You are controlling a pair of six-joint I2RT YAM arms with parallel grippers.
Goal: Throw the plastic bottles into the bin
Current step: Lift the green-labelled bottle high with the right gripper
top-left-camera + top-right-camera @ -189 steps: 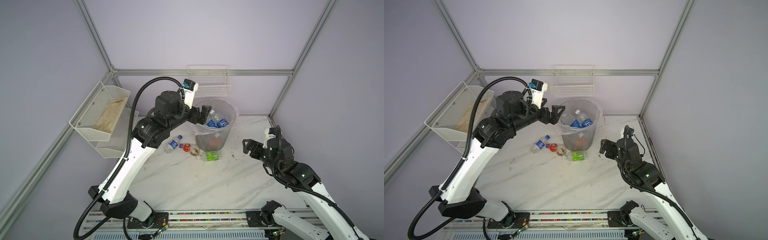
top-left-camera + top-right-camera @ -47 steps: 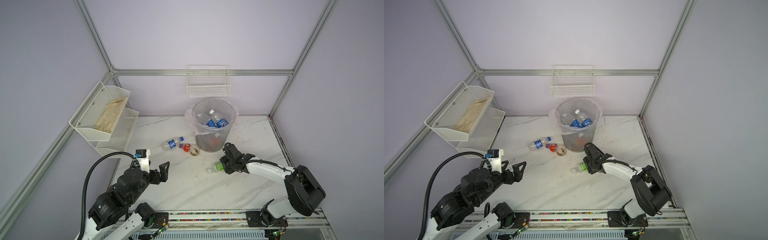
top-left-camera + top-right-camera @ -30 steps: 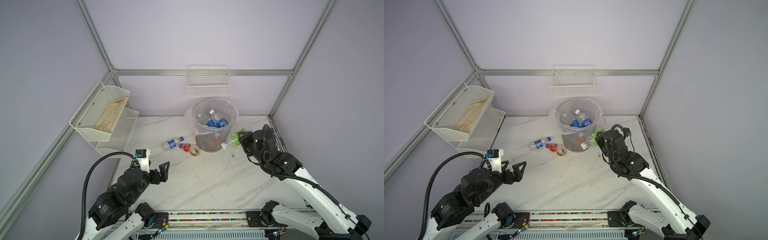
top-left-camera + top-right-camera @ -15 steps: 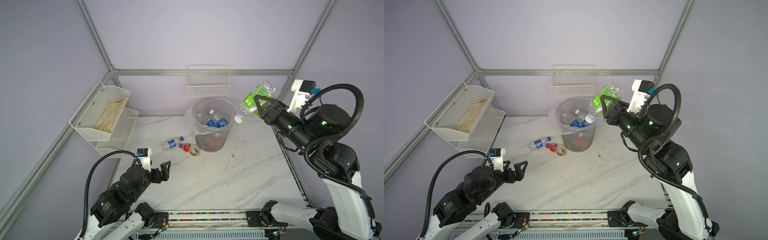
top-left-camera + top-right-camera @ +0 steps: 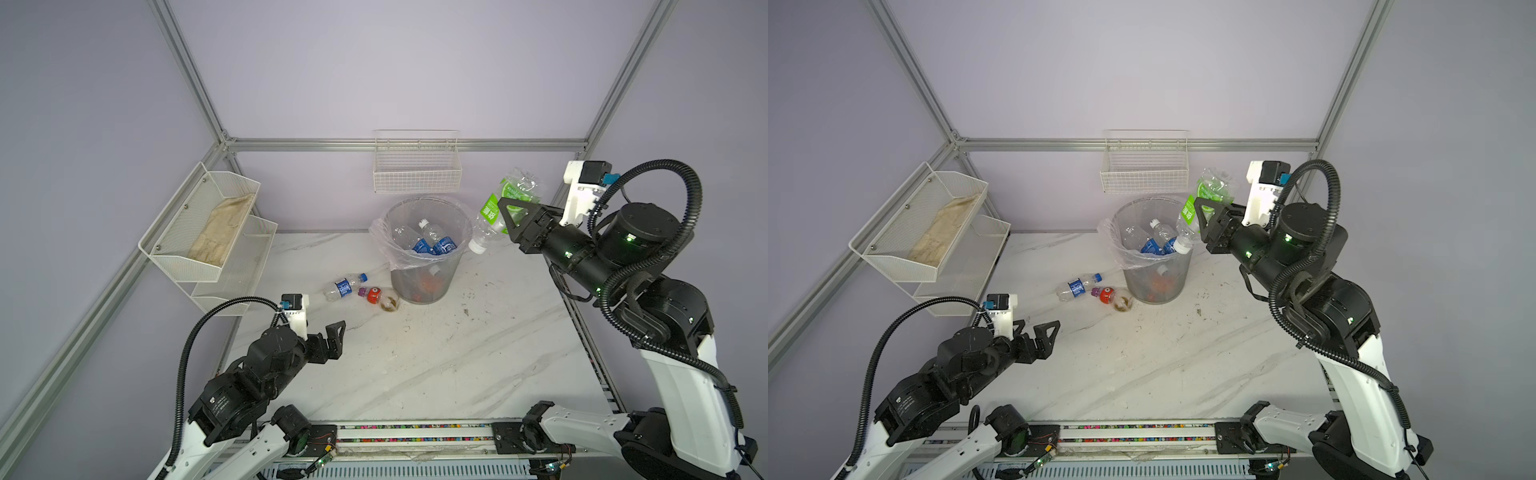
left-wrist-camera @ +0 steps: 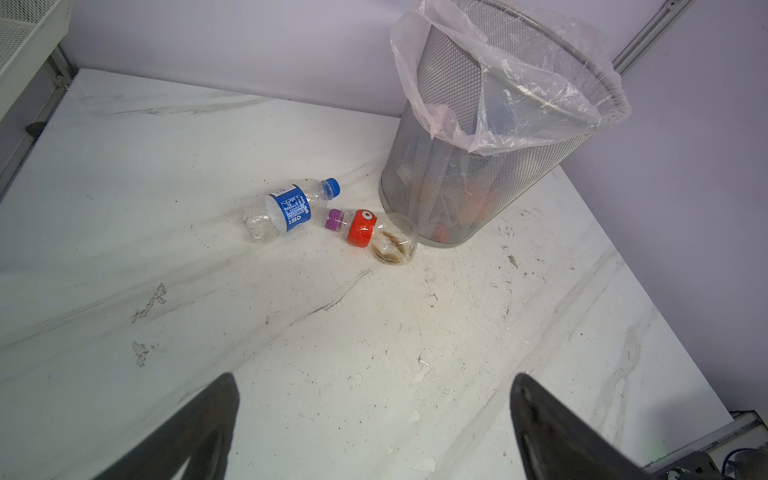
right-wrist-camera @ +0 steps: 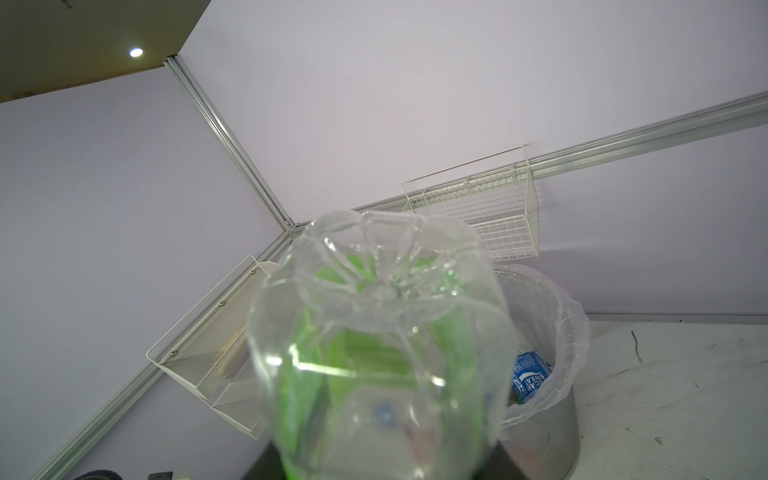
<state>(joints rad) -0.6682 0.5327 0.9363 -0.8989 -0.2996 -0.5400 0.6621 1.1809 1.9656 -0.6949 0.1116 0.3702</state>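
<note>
**Green-label bottle lifted from the table up to the bin**

In both top views the right gripper, down on the white marble table under two seconds ago, now stands high at centre right. It is clamped across the clear plastic bottle with the green label, which hangs tilted with its white cap lowest. The bottle is beside the right rim of the round grey mesh bin with the clear bag liner. Whether the cap is already over the opening I cannot tell. The left gripper is now at lower left, jaws wide and empty.

In the left wrist view two bottles lie left of the bin's foot. They are a clear bottle with the blue label and blue cap and a stubby clear bottle with the red label and purple cap, just beside the mesh.

In the right wrist view the held bottle's ribbed base fills the centre. The bin sits behind it at lower right, with a blue-labelled bottle inside.

The pick-up looks finished and only the drop is left. Two more bottles appear to remain on the table.
</note>
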